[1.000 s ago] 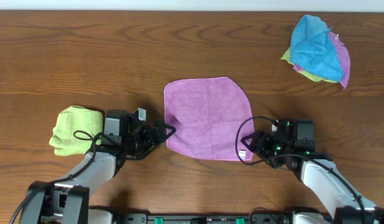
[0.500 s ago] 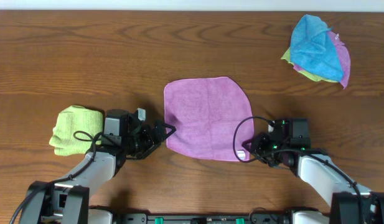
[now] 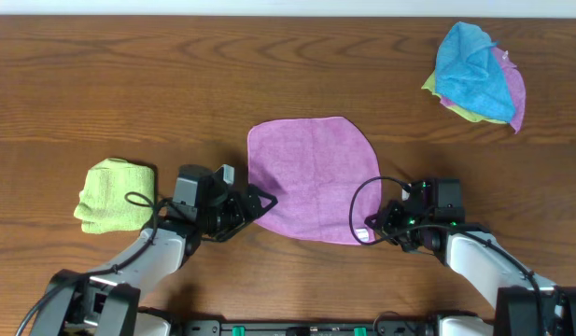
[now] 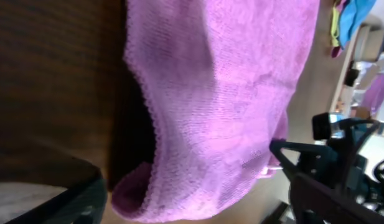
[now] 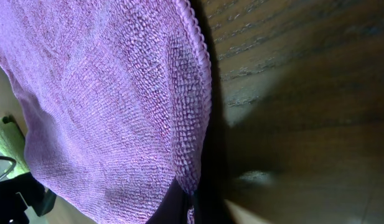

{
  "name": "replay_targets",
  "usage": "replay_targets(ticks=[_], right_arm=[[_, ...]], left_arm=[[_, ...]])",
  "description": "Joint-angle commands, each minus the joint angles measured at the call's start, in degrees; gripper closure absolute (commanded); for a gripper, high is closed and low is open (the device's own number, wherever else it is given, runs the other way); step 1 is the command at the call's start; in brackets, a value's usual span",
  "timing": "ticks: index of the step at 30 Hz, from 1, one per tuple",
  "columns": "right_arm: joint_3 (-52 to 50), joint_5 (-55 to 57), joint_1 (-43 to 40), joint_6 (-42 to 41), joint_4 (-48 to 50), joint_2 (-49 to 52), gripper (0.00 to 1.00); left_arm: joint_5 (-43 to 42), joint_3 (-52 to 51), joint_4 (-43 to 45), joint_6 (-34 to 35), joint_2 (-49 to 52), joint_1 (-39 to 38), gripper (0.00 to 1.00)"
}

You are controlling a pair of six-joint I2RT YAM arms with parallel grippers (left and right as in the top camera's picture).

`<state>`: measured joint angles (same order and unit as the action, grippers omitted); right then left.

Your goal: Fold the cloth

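The magenta cloth (image 3: 311,177) lies spread flat in the middle of the table. My left gripper (image 3: 259,203) is open at the cloth's near-left corner. In the left wrist view that corner (image 4: 139,193) curls up between my wide-apart fingers (image 4: 55,196). My right gripper (image 3: 370,230) is shut on the cloth's near-right corner, where a small white tag shows. The right wrist view has the cloth's hem (image 5: 201,93) running down into my closed right gripper (image 5: 190,202), which pinches the fabric at the frame's bottom edge.
A folded lime-green cloth (image 3: 115,194) lies just left of my left arm. At the back right sits a crumpled pile topped by a bright blue cloth (image 3: 472,65). Bare wooden table (image 3: 129,84) surrounds the magenta cloth.
My right gripper has closed on the cloth's near-right corner. My left gripper has slid right, up to the near-left corner, staying open.
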<state>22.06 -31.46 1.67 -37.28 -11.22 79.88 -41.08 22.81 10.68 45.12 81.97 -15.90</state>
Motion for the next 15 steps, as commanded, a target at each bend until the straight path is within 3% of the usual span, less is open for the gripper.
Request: replay_targets(ticks=[1,7,15], right_arm=[[-2.71,6.78,0.66,0.02,-1.62,2.23,0.99],[-2.71,6.36,0.66,0.02,-1.62,2.23,0.99],[-2.71,6.38,0.66,0.02,-1.62,2.23,0.99]], left_arm=[[4.46,-1.07,-1.03,0.35,1.29,-1.03,0.11],[5.77,-1.07,-1.03,0.33,1.29,-1.07,0.21],[7.72,-1.07,-0.98,0.33,1.29,-1.07,0.21]])
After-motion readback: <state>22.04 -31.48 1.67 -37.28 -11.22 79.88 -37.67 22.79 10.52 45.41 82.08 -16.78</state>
